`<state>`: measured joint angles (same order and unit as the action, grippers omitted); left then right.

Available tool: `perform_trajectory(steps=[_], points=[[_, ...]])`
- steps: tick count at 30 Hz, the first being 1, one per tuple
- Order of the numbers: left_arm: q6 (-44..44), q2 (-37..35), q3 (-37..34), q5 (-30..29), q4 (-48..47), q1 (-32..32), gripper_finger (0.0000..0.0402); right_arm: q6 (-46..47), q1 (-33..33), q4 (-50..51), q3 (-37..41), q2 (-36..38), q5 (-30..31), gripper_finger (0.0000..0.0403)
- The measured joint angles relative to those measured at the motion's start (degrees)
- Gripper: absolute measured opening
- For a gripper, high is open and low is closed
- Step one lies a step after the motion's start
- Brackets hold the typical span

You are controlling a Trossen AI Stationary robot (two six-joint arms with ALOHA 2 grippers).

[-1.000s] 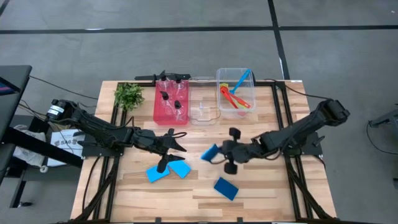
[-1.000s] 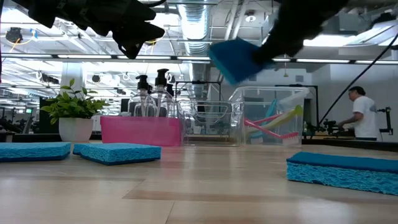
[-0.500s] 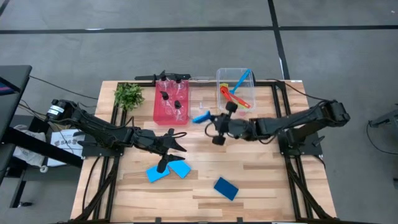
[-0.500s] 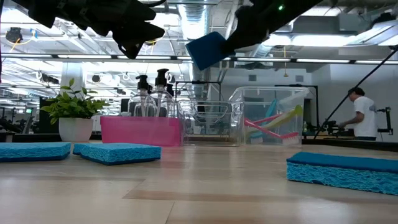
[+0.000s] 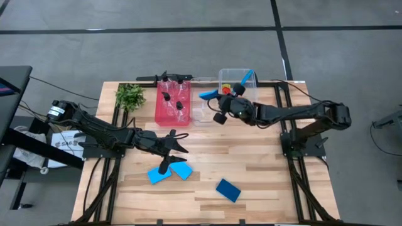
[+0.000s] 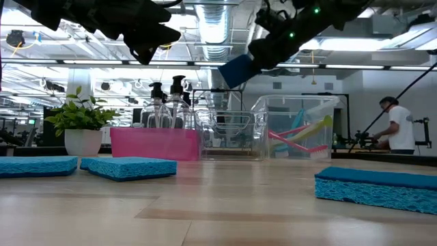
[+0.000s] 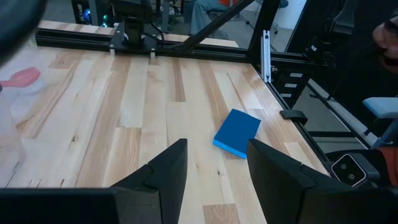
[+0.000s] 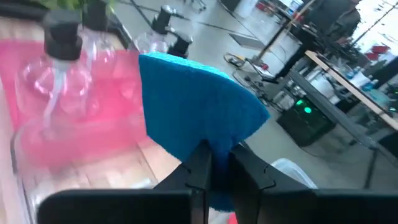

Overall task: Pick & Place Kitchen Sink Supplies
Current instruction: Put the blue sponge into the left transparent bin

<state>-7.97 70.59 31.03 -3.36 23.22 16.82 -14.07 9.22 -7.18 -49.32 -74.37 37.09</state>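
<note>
Above the clear bin at the table's far edge: right gripper raised, fingers pinched nearly shut on a light-blue sponge, held in the air between the pink bin and the lidless clear tub. Same sponge fills the right wrist view, clamped at its lower edge, pump bottles in the pink bin just beyond it. Low view: sponge hangs tilted, well above the bin rims. Pink bin holds several clear pump bottles with black tops. Clear tub holds the brushes: red, blue, yellow-green partly hidden behind the gripper. Left gripper hovers over mid-table near the left side, fingers parted about halfway, nothing between them. Two light-blue sponges on the table just below it, one touching or overlapping the other. Dark-blue sponge lies alone nearer the front edge, well apart from the pair; also seen flat on the wood past the left fingers. Leafy green plant at the far left corner, beside the pink bin. Person in a white shirt stands in the room beyond the table, low view, right side.
</note>
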Motion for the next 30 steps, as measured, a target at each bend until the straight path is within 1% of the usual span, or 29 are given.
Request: perform_trajectory(steps=[3, 7, 10, 13, 17, 19, 21, 23, 26, 30], points=[[0.0, 0.0, 0.0, 0.0, 0.0, -0.3, 0.0168, 0.4, 2.2, -2.9, 0.0, 0.0, -3.5, 0.0038], [0.0, 0.0, 0.0, 0.0, 0.0, -1.0, 0.0168, 0.4, 4.0, -6.7, 0.0, 0.0, -6.9, 0.0031], [0.0, 0.0, 0.0, 0.0, 0.0, -1.2, 0.0168, -0.2, 5.5, -6.8, 0.0, 0.0, -7.2, 0.0024], [0.0, 0.0, 0.0, 0.0, 0.0, -1.2, 0.0168, -3.6, 7.1, -5.5, -0.2, 0.0, -7.2, 0.0027], [0.0, 0.0, 0.0, 0.0, 0.0, -1.2, 0.0168, -2.5, 8.5, -2.3, -3.7, -0.2, -7.2, 0.0043], [0.0, 0.0, 0.0, 0.0, 0.0, -1.2, 0.0168, -2.5, 8.5, -0.9, -6.5, -1.6, -7.2, 0.0046], [0.0, 0.0, 0.0, 0.0, 0.0, -1.2, 0.0168, -2.6, 8.5, 4.3, -10.4, -2.5, -7.2, 0.0044], [0.0, 0.0, 0.0, 0.0, 0.1, -1.2, 0.0168, -3.6, 8.4, 10.5, -15.5, -5.4, -7.2, 0.0039], [0.0, 0.0, 0.0, 0.0, 0.3, -1.2, 0.0168, -3.9, 8.4, 23.1, -23.9, -10.2, -7.4, 0.0029], [0.0, 0.0, 0.0, 0.0, 0.4, -1.2, 0.0168, -4.2, 7.8, 35.4, -33.8, -16.9, -9.0, 0.0026]])
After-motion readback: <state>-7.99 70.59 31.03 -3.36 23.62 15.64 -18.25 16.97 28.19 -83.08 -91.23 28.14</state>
